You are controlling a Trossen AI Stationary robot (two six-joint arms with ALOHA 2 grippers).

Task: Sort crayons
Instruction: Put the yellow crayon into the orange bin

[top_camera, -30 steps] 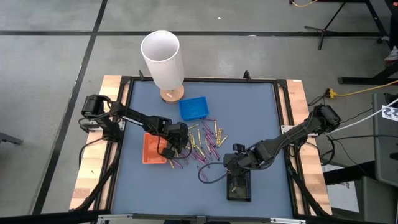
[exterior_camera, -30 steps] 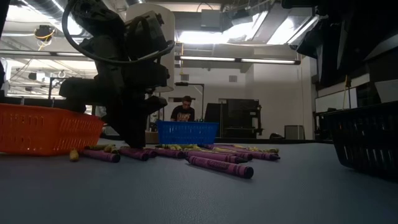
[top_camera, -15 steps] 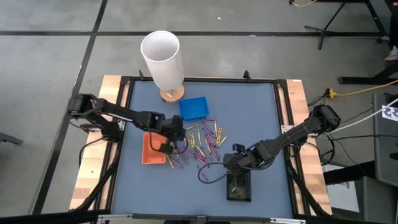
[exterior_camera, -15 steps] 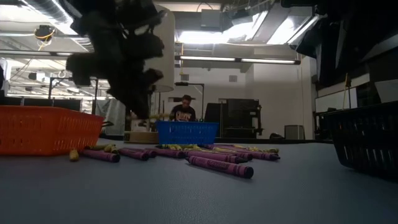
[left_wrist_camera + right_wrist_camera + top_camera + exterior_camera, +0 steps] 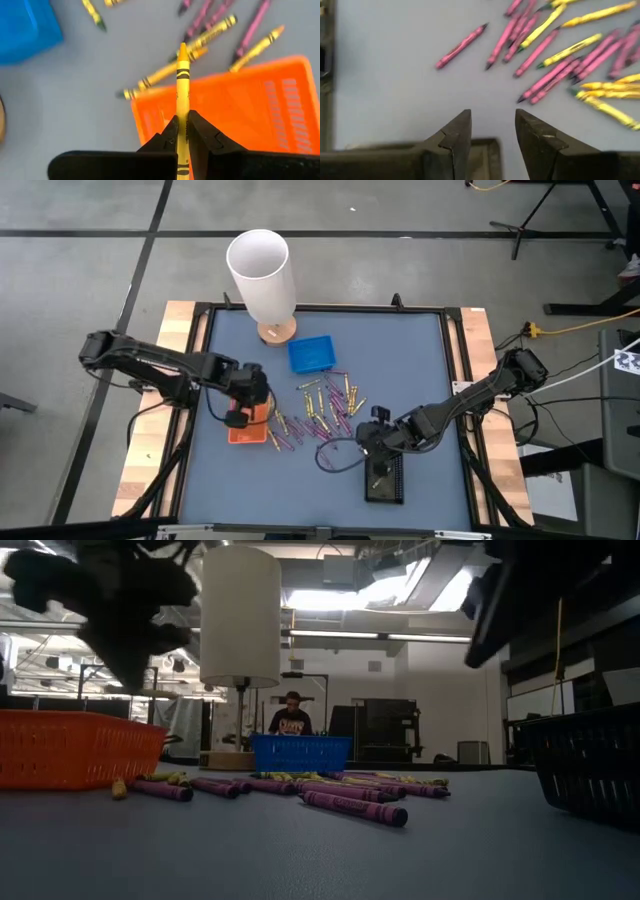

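Since a second ago the left gripper (image 5: 243, 395) has pulled back from the crayon pile and now hangs over the orange tray (image 5: 247, 426), carrying a yellow crayon (image 5: 182, 85). Its fingers (image 5: 165, 140) are clamped together on that crayon, whose tip sticks out ahead of them past the tray's edge on the pile side.

Most of the crayons (image 5: 325, 408) lie loose on the blue-grey counter (image 5: 400, 360), scattered between the orange tray and the right arm: yellow and orange-gold ones mixed with purple-pink ones, a few touching the orange tray's edge. In the low view they form a flat row (image 5: 300, 786) in front of the blue tray (image 5: 301, 752), with one purple crayon (image 5: 355, 808) lying nearest the camera.

Over the black tray (image 5: 384, 480), at the pile's edge, the right gripper (image 5: 371, 448) has barely shifted; its fingers (image 5: 457, 137) stand apart with nothing between them.

Behind the blue tray stands a tall white lamp (image 5: 262, 275) on a round wooden base. Beyond the counter, a person (image 5: 293, 716) sits in the room.
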